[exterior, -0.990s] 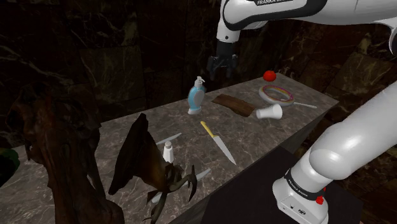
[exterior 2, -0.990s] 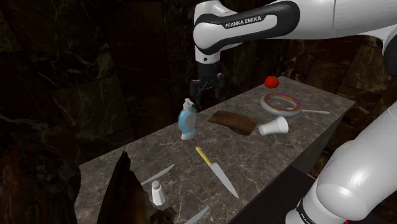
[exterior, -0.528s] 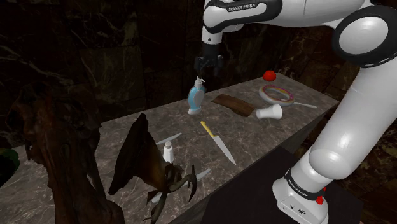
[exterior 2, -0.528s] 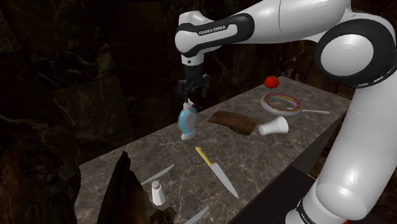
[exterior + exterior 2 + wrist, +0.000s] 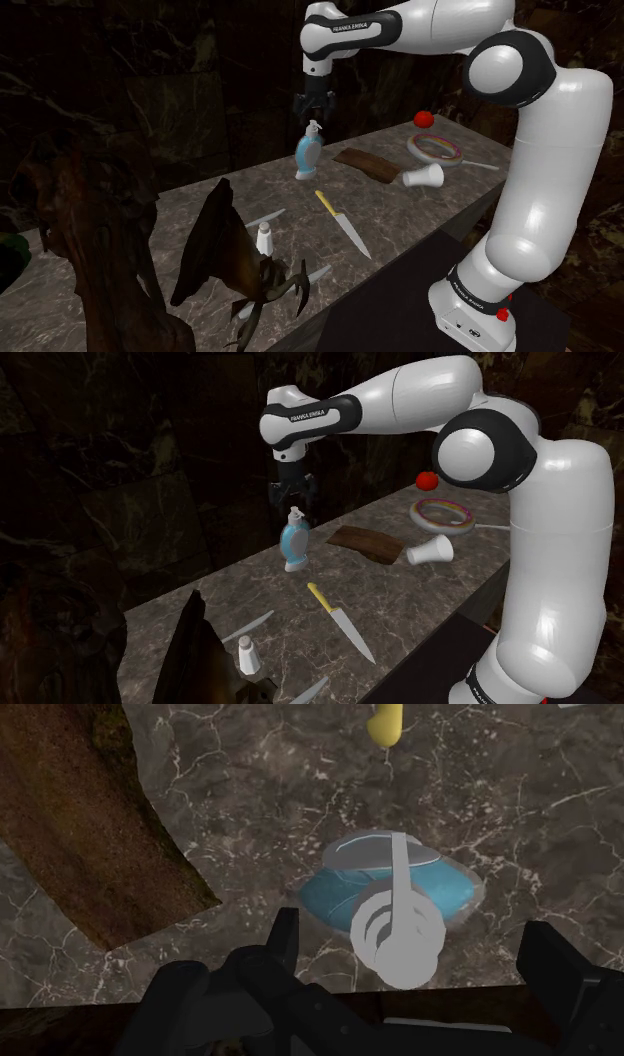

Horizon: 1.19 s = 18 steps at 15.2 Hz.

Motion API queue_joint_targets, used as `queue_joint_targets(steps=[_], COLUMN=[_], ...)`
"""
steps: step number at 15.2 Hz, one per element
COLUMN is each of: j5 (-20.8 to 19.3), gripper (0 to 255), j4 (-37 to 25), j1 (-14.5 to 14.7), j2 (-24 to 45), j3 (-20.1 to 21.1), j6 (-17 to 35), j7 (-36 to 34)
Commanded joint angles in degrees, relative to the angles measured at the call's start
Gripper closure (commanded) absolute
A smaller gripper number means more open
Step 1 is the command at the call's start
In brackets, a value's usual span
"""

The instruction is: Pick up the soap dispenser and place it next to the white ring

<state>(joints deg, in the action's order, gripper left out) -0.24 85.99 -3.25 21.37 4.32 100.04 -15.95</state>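
— Where did the soap dispenser [image 5: 308,155] stand?

— Upright on the marble counter [image 5: 400,212], a little above the middle of the shoulder view and close to the counter's far edge. It had a blue body with a white pump on top.

— And the gripper [image 5: 313,108]?

— It hung straight over the pump in the upper middle of both outside views, pointing down. In the wrist view its 2 black fingers [image 5: 283,942] stood wide apart, 1 on each side of the pump head, and neither touched it (so the gripper had hold of nothing).

— How did the ring lie?

— The white ring [image 5: 415,150], with a rainbow-tinted band on it, lay flat toward the right of the shoulder view, well apart from the soap dispenser. A brown board [image 5: 365,164] lay on the counter between the 2.

— What else was on the counter?

— A red ball [image 5: 424,119] sat just beyond the ring, near the far corner. A white cup [image 5: 424,177] lay on its side just in front of the ring. A knife [image 5: 342,222] with a yellow handle lay near the middle of the frame, its blade pointing to the lower right. A small white shaker [image 5: 264,238] stood to the left of the knife, beside a dark branch-like figure [image 5: 230,262] in the lower left.
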Motion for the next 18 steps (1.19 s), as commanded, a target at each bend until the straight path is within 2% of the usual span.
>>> queue_joint_targets(steps=[1,4,12,13,18], j5=[0.00,0.00,0.00,0.00,-0.01], gripper=[0,0,0,255,255], j4=[1.45,4.13,4.12,4.12,4.11], j1=[0.00,0.00,0.00,0.00,0.00], j2=[0.05,0.10,0.11,0.11,0.11], j3=[0.00,0.00,0.00,0.00,-0.01], j6=[1.50,4.24,4.22,4.22,4.22], j7=[-0.02,-0.03,-0.03,-0.03,-0.03])
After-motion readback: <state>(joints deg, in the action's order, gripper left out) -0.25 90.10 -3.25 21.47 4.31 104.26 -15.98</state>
